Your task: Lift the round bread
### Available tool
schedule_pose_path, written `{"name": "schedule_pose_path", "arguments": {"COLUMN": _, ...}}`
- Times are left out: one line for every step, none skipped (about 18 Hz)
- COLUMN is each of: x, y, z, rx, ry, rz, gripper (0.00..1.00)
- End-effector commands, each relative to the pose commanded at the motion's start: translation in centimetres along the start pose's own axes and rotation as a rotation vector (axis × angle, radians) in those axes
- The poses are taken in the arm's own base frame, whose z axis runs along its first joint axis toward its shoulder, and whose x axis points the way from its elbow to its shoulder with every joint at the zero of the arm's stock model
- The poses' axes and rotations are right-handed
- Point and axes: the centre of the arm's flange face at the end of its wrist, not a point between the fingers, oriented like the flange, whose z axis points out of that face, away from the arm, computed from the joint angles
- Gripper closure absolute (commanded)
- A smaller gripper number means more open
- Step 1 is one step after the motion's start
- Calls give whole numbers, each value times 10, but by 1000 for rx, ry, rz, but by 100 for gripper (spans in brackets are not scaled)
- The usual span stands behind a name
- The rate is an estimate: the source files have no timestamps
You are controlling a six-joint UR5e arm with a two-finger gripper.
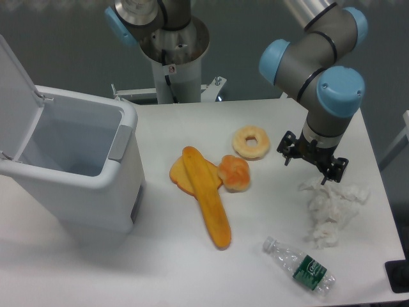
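Observation:
The round bread point(234, 173) is a small plump golden-orange bun lying on the white table point(96, 268), near its middle. Its left side touches the long orange loaf point(208, 204). My gripper point(312, 163) hangs from the arm to the right of the bun, about a hand's width away and above the table. Its dark fingers stand apart and hold nothing, so it looks open. It sits between the ring-shaped bread point(250, 142) and the crumpled tissue point(332, 211).
A white bin point(70, 166) with its lid raised stands at the left. A flat orange slice point(178, 176) lies under the loaf's upper end. A plastic bottle point(299, 265) lies near the front right edge. The robot's base column point(172, 57) is at the back.

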Motion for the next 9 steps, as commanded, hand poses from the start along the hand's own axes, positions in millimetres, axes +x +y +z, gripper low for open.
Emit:
{"name": "schedule_pose_path", "arguments": {"x": 0, "y": -1, "z": 1, "rx": -1, "ry": 0, "rz": 0, "gripper": 0}}
{"name": "schedule_pose_path", "arguments": {"x": 0, "y": -1, "z": 1, "rx": 0, "ry": -1, "rz": 0, "gripper": 0}}
{"name": "schedule_pose_path", "arguments": {"x": 0, "y": 0, "z": 2, "rx": 2, "ry": -1, "rz": -2, "gripper": 0}}
{"name": "schedule_pose_path", "arguments": {"x": 0, "y": -1, "z": 1, "rx": 3, "ry": -4, "rz": -2, "gripper": 0}}
{"name": "schedule_pose_path", "arguments": {"x": 0, "y": 0, "z": 2, "rx": 2, "ry": -3, "rz": -3, "gripper": 0}}
{"name": "schedule_pose_path", "arguments": {"x": 1, "y": 0, "z": 2, "rx": 2, "ry": -3, "rz": -9, "gripper": 0}}
{"name": "schedule_pose_path", "arguments": {"x": 3, "y": -1, "z": 3, "rx": 3, "ry": 1, "rz": -15, "gripper": 0}}
{"name": "schedule_pose_path", "arguments": {"x": 3, "y": 0, "z": 4, "rx": 1, "ry": 2, "rz": -24, "gripper": 0}}
{"name": "schedule_pose_path", "arguments": {"x": 5, "y": -2, "z": 6, "rx": -1, "ry": 6, "rz": -35, "gripper": 0}}
